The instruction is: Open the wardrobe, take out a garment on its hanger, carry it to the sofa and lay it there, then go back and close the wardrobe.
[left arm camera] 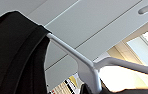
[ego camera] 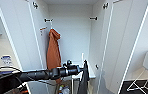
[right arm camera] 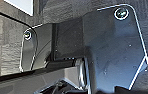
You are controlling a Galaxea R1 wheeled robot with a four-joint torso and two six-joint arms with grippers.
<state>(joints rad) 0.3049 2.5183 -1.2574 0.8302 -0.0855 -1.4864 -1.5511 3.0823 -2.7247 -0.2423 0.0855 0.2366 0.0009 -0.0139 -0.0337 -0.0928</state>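
Left gripper [ego camera: 83, 68] pinching hanger [left arm camera: 90, 67] | garment [ego camera: 83, 80] hanging below | wardrobe [ego camera: 72, 32] open

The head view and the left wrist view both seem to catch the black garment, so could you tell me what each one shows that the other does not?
Head view alone: the wardrobe with both doors open, an orange garment hanging inside, and the left arm reaching in from the picture's left to the left gripper.

Left wrist view alone: the white hanger up close, one arm running into the garment's shoulder, with pale panels behind.

Both share the black garment, hanging limp.
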